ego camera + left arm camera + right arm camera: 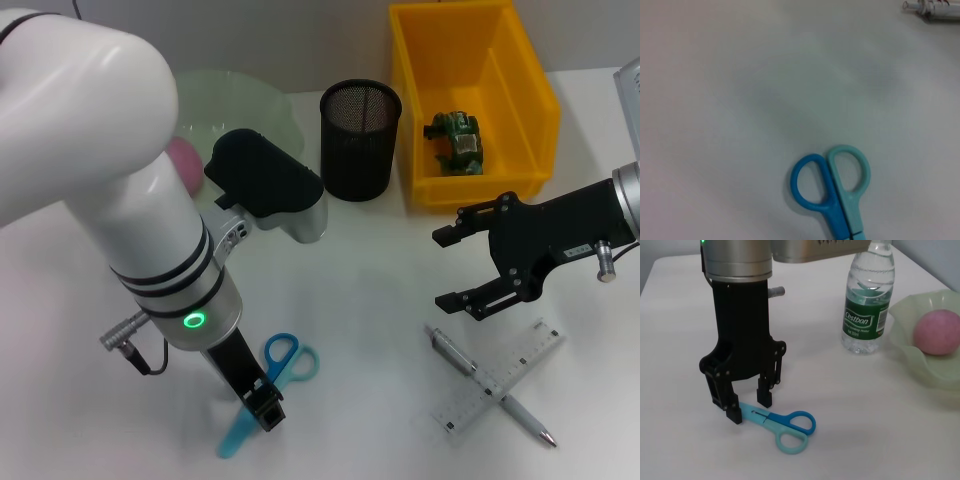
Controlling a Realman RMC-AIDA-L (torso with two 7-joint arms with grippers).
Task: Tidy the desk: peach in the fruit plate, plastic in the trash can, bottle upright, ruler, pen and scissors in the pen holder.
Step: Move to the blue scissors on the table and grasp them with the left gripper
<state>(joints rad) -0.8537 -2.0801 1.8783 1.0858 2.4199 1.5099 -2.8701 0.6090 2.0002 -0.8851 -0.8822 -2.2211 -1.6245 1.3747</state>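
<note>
Blue scissors (290,360) lie flat on the white table, handles (832,187) toward the middle. My left gripper (748,407) stands upright over their blades, open, one finger on each side (262,405). My right gripper (455,268) hovers open above the table, just beyond the crossed pen (488,382) and clear ruler (525,358). The pen's push-button end shows in the left wrist view. The black mesh pen holder (360,140) is at the back. The peach (938,332) lies in the green fruit plate (920,365). The bottle (867,305) stands upright. Green plastic (455,140) lies in the yellow trash can (520,100).
My left arm's white body (120,180) covers much of the table's left side in the head view and hides the bottle there. The fruit plate (250,95) sits beside the pen holder, on its left.
</note>
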